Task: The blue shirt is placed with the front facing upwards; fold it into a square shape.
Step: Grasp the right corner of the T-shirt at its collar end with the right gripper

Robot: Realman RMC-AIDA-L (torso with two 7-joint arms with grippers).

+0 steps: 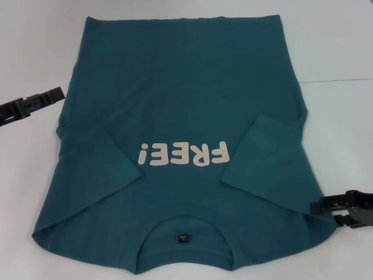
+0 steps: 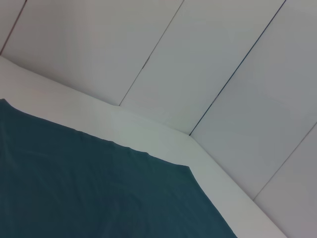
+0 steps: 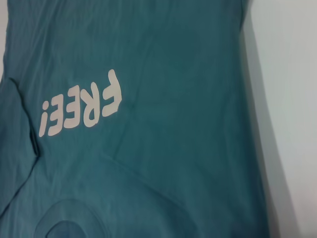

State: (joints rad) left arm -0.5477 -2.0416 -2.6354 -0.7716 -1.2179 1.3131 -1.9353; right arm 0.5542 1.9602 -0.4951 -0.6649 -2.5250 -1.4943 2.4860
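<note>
Between the two grippers, the blue shirt [image 1: 180,116] lies flat, print up, both sleeves already folded inward. Left gripper [image 1: 58,92] and right gripper [image 1: 320,204] sit at its edges, empty; right open, left finger spread unclear. Next, seemingly: grasp the shoulder-side corner with the right gripper.

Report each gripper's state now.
Left gripper: cannot be told; beside the blue shirt, holding nothing.
Right gripper: open; at the shirt's edge.

Blue shirt [image 1: 186,116] front up, sleeves folded inward; both hands at its edges
</note>
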